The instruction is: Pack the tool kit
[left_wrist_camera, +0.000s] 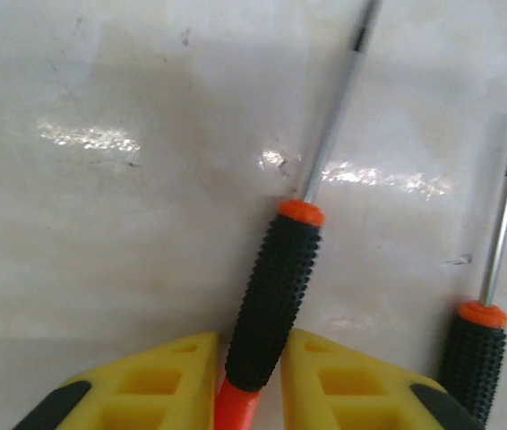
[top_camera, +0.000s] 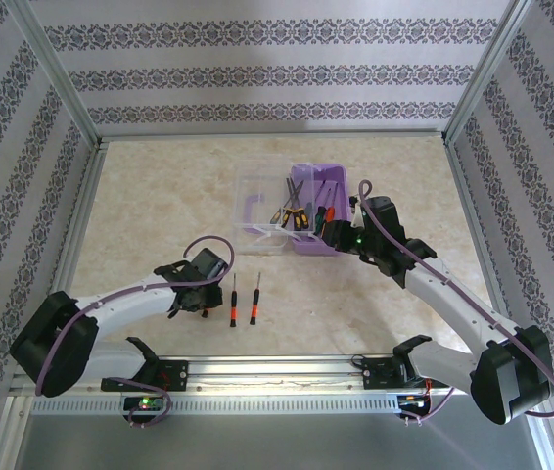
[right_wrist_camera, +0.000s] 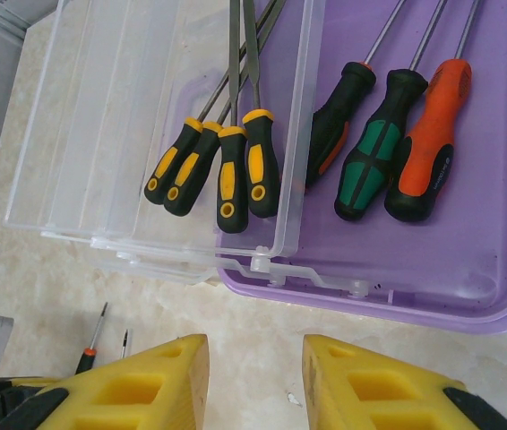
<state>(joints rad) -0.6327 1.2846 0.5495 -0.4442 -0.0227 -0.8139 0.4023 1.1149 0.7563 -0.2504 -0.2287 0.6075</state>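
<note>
Left gripper (left_wrist_camera: pixel 252 348): we log it closing on the black-handled screwdriver (left_wrist_camera: pixel 276 278) low, nearside of purple box (right_wrist_camera: pixel 468 287); right gripper (right_wrist_camera: pixel 255 349) parted, empty; screwdriver may swivel loose

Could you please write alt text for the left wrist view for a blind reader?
The yellow fingers of the left end effector are closing in on both sides of a black-handled screwdriver with an orange collar, lying on the pale table. A second screwdriver lies to its right.
</note>
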